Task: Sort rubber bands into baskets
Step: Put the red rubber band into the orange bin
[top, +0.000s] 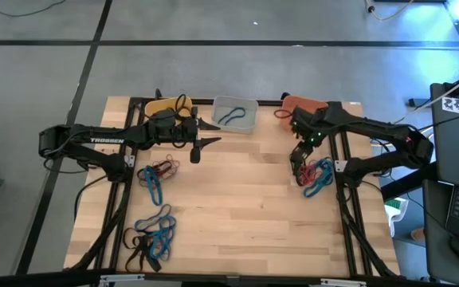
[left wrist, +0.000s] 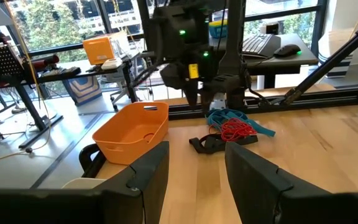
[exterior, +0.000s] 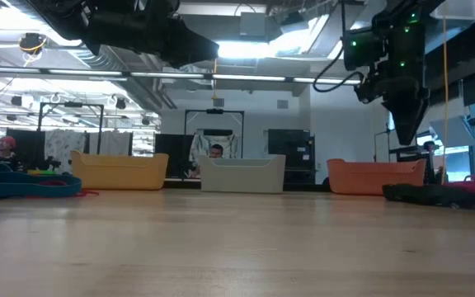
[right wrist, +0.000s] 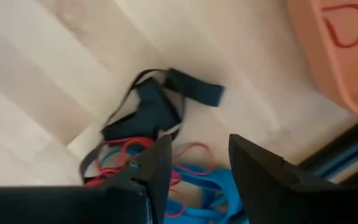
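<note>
Right hand [top: 296, 159] is hovering, fingers parted and empty, above the right-side rubber bands [top: 315, 177] near the orange basket [top: 303, 104].

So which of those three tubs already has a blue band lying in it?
The pale grey basket, the middle one of the row: a blue band lies inside. The orange basket holds a red one, not blue.

We see even overhead light, bright ceiling glare in the low view, and a motion-blurred right wrist view.
</note>
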